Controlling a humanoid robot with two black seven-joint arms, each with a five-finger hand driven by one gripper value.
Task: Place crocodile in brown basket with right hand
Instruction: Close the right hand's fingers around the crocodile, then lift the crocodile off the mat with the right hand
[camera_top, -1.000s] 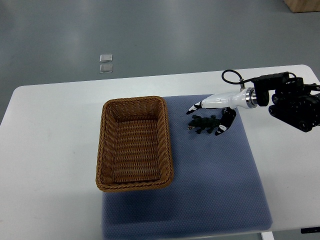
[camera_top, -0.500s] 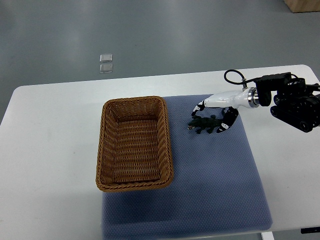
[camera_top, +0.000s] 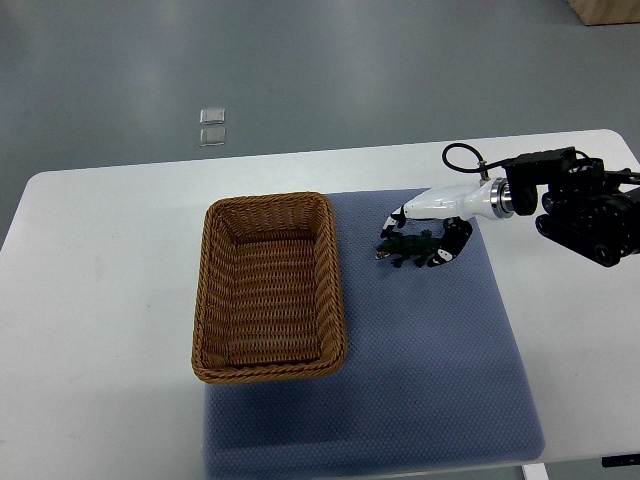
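Observation:
A small dark green toy crocodile (camera_top: 403, 247) lies on the blue mat (camera_top: 430, 350), just right of the brown wicker basket (camera_top: 268, 288). My right hand (camera_top: 418, 238) reaches in from the right edge and sits over the crocodile's tail end. Its white, black-tipped fingers (camera_top: 394, 217) curl down on both sides of the toy and are still partly open. The crocodile's head end pokes out to the left toward the basket. Nothing is inside the basket. The left arm does not show.
The white table (camera_top: 100, 300) carries the mat and basket. The right arm's black forearm (camera_top: 585, 210) hangs over the table's right edge. Two small clear squares (camera_top: 212, 126) lie on the grey floor beyond the table.
The right hand's fingers have curled in only partly around the crocodile. The toy has shifted only slightly on the mat.

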